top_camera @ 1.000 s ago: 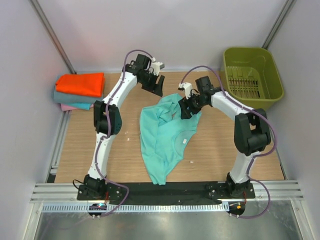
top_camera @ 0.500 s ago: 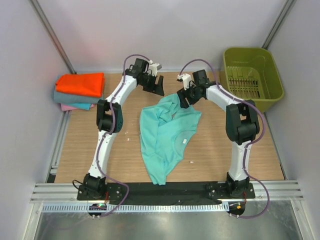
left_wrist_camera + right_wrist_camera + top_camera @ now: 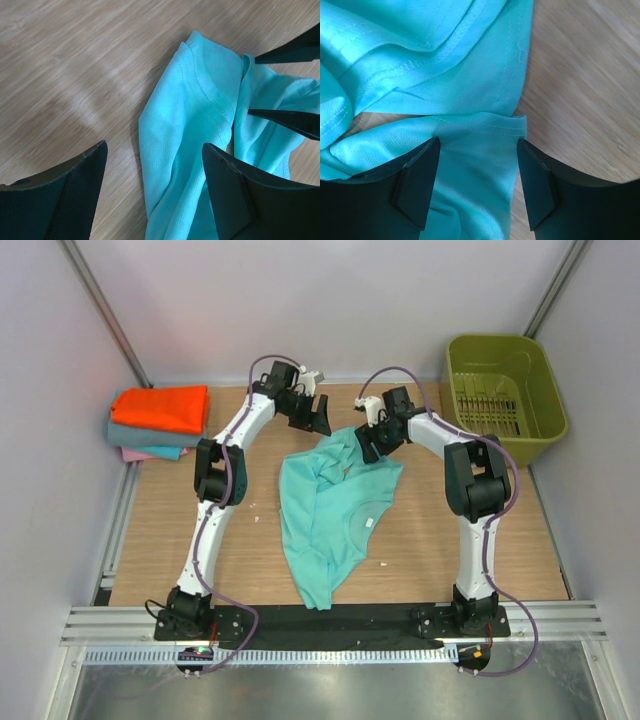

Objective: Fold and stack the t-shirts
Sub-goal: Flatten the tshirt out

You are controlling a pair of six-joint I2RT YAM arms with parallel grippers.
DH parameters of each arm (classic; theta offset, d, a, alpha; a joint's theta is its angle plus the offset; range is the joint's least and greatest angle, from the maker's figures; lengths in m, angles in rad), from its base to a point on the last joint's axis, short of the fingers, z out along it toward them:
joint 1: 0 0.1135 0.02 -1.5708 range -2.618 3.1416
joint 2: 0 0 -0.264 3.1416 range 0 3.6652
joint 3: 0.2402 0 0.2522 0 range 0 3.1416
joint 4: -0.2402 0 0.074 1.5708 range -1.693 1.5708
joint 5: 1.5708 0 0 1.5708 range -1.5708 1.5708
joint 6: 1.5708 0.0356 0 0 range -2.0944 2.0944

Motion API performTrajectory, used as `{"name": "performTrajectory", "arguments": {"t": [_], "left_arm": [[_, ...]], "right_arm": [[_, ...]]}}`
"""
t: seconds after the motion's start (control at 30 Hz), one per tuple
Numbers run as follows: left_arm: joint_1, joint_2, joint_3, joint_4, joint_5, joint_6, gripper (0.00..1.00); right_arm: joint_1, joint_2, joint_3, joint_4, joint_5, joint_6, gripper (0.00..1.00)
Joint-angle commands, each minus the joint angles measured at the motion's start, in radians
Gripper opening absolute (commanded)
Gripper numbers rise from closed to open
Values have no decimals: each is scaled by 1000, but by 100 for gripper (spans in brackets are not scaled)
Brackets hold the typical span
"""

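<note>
Hovering both arms over mint-green t-shirt [image 3: 325, 525], crumpled mid-frame in the overhead view | left gripper [image 3: 318, 420] jaws spread, empty, above its top edge | right gripper [image 3: 368, 445] jaws spread astride a hemmed corner, nothing pinched | I judge cloth light, limp: pinch stitched hems

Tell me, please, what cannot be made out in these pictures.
Top view: the pink t-shirt shows only an edge under the orange t-shirt and the grey-teal t-shirt.
Top view: the neck label on the mint-green t-shirt is too small to read.
Right wrist view: whether the right gripper touches the cloth is unclear.
</note>
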State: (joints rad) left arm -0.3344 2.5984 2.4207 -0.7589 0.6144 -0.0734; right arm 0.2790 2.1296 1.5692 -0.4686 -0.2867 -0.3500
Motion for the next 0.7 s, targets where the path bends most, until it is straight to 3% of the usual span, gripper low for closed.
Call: {"name": "performTrajectory", "arguments": {"t": [0.0,0.27,0.67], "left_arm": [[-2,-57,-5,21,39,-9,77],[-3,-84,-46,1,42,-3,77],[-9,-80,-41,3,22,-2,77]], "right_arm": [[-12,21,69,35,0,29,69],[-63,84,170,41,-37,68,67],[-69,124,164,-31,-146,72,60]]}}
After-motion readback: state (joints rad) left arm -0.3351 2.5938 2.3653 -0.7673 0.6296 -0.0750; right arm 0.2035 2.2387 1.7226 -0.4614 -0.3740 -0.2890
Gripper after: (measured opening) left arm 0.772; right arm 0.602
